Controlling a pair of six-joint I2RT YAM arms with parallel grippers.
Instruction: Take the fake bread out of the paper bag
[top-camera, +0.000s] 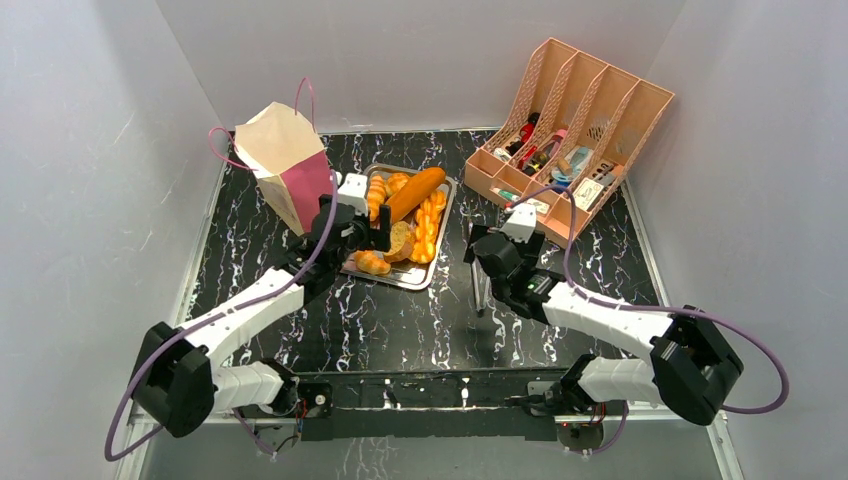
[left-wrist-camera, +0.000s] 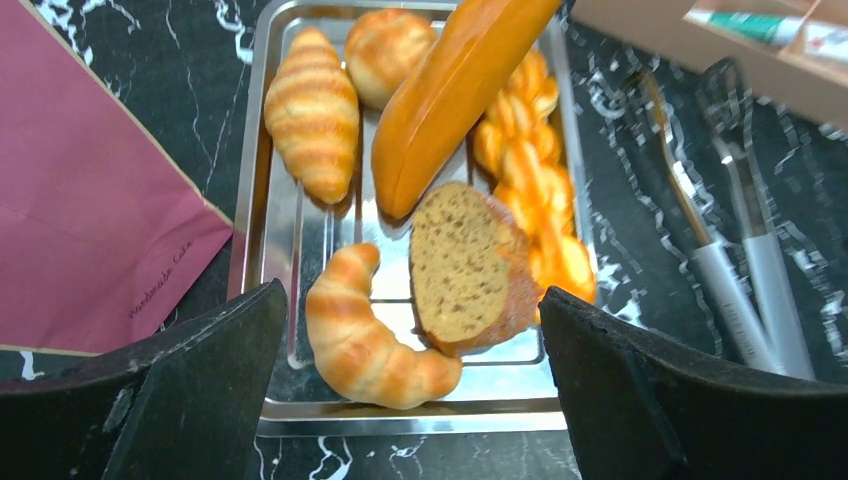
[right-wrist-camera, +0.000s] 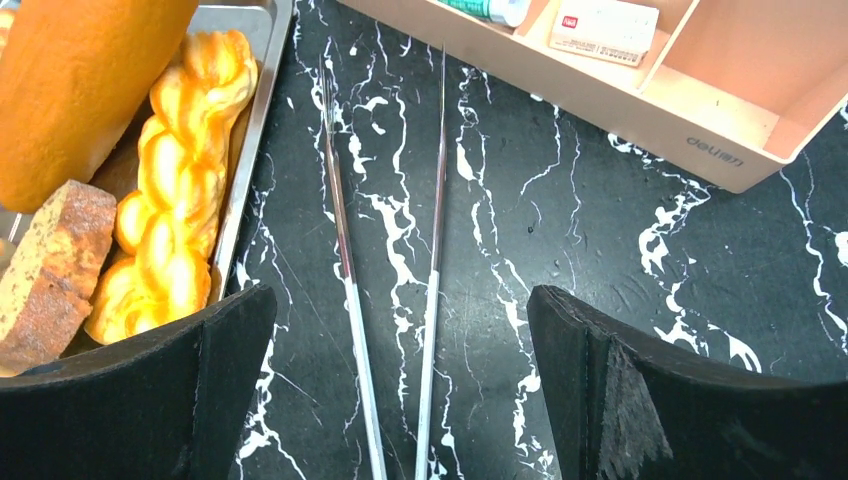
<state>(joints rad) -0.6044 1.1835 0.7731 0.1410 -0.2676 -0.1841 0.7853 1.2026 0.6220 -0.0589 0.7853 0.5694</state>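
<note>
Left wrist view: the bread lies out of the bag, all on a metal tray (left-wrist-camera: 285, 240). We see a baguette (left-wrist-camera: 450, 95) slanting over the other pieces, a braided loaf (left-wrist-camera: 535, 190) along the tray's right side, a slice (left-wrist-camera: 465, 265) beside it, a croissant (left-wrist-camera: 365, 335) at the near end, and two rolls (left-wrist-camera: 312, 112) at the far end. The bag (left-wrist-camera: 90, 200) sits just left of the tray, its magenta part close to the rim; from above it looks tilted, cream top toward the back wall. The left pincer (left-wrist-camera: 412, 310) hangs over the tray's near end with its jaws spread wide and nothing between them. The right pincer (right-wrist-camera: 402, 300) is also spread wide and holds nothing, above the black marbled surface (top-camera: 400, 320) right of the tray. Under it lies a pair of metal tongs. Past them stands a peach rack (right-wrist-camera: 640, 110) with small items in its slots.
</note>
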